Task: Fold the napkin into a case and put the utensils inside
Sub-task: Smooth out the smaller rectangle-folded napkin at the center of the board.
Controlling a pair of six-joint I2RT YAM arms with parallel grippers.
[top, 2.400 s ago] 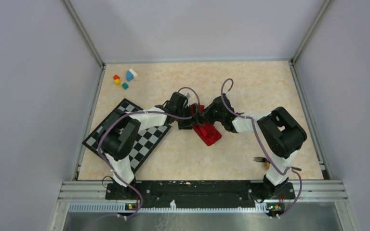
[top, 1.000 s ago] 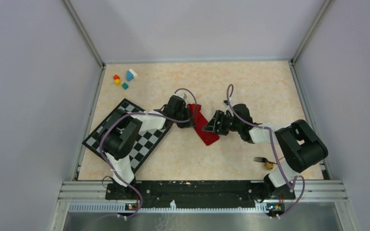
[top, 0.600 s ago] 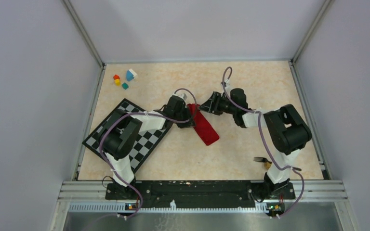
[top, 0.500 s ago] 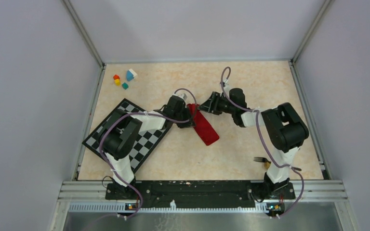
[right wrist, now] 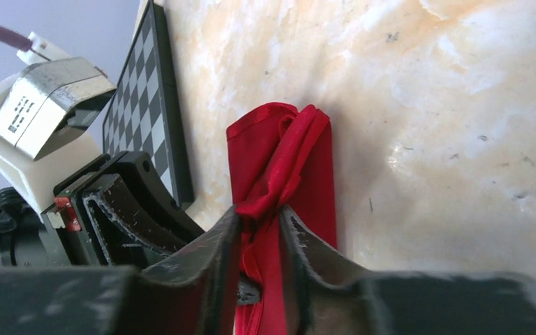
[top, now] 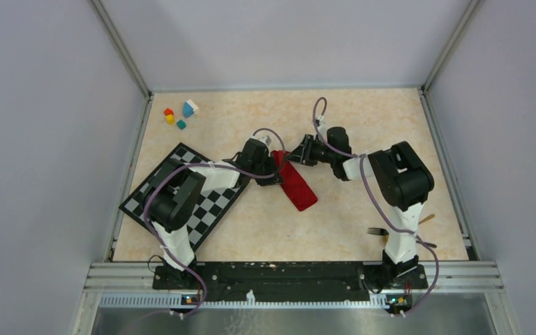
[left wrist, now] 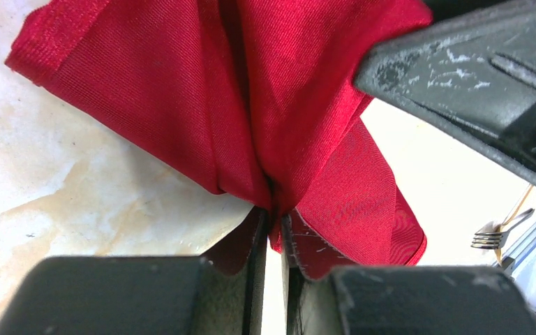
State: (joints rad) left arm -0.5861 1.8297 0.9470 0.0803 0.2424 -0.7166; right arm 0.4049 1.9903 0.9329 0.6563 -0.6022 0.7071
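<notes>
Far to my left, near the back corner of the counter (top: 363,118), sits a small cluster of coloured blocks (top: 180,115), well apart from everything else. Next comes the black-and-white checkered mat (top: 206,209), lying askew under my left arm (top: 213,172). Just past the mat's right edge my left jaws are drawn narrow and pinch a fold of the red napkin (top: 299,188). From my left wrist I see the cloth gathered into a crease that runs down into the slim gap between them. The napkin lies on the middle of the counter as a narrow oblong strip, slanting from back-left to front-right, with both of my jaws at its back end, facing each other and very near. My right jaws have closed on that same end from the other side. From my right wrist a bunched ridge of red cloth stands up between them, touching both. Farther right, close to the base of my right arm (top: 398,178), the dark fork (top: 375,231) lies on the bare counter with its tines pointing left, well apart from the napkin. Of the spoon (top: 427,218) I see only a thin tan handle beside that arm, which covers the bowl.
</notes>
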